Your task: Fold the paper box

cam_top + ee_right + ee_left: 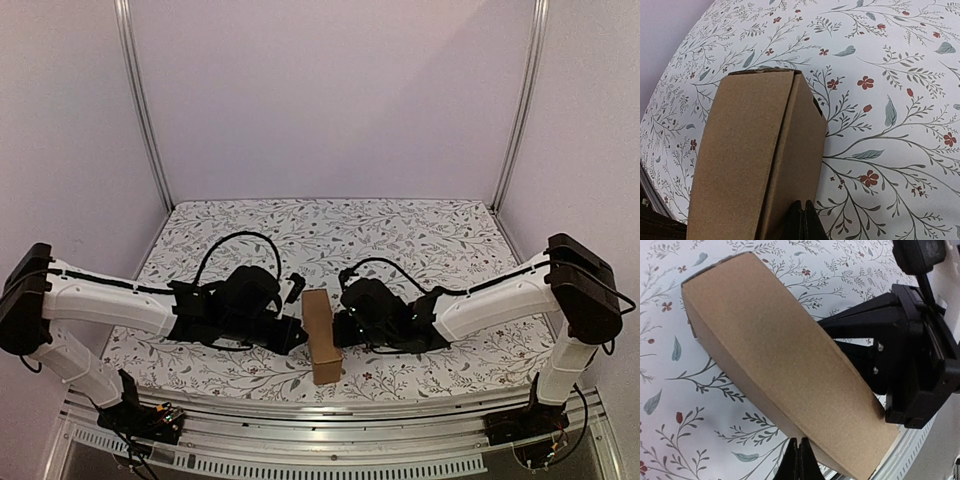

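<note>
Left fingers (790,465) and right fingers (796,222), both closed and empty, flank paper box (321,335), lower centre, seemingly fully folded.

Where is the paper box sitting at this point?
In the top view the paper box lies centred near the front edge of the table, between the left gripper and right gripper.
</note>
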Robot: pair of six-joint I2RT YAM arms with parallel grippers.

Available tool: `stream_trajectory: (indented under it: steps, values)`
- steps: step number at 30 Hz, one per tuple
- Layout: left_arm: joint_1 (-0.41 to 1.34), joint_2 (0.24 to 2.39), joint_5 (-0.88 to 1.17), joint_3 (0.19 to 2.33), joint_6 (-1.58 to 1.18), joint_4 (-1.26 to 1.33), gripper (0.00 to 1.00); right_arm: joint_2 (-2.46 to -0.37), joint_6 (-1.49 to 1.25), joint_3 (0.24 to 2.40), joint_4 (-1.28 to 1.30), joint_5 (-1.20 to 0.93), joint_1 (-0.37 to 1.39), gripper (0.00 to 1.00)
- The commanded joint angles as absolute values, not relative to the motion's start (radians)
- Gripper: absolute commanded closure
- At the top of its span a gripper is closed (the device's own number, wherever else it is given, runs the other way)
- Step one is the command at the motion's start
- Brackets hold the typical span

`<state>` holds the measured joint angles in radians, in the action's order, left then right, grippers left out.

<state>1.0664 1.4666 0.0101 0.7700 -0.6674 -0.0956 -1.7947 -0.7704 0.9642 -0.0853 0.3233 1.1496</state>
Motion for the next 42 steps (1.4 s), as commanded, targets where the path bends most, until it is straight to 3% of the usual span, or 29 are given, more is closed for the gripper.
stream_trajectory:
  steps: [1, 12, 30, 42]
  values:
    - [1.057, 1.429, -0.048, 0.759, -0.668, -0.123, 1.00, -1.797, -0.726, 0.948, -0.093, 0.247, 1.122, 1.00]
    - [1.049, 1.441, -0.156, 0.788, -0.661, -0.209, 1.00, -1.717, -0.663, 0.822, -0.092, 0.134, 1.094, 1.00]
    - [1.043, 1.537, -0.055, 0.857, -0.664, -0.145, 1.00, -1.923, -0.703, 0.820, -0.421, -0.119, 1.093, 1.00]
    - [1.044, 1.575, -0.042, 0.884, -0.675, -0.151, 1.00, -1.972, -0.694, 0.793, -0.472, -0.019, 1.064, 1.00]
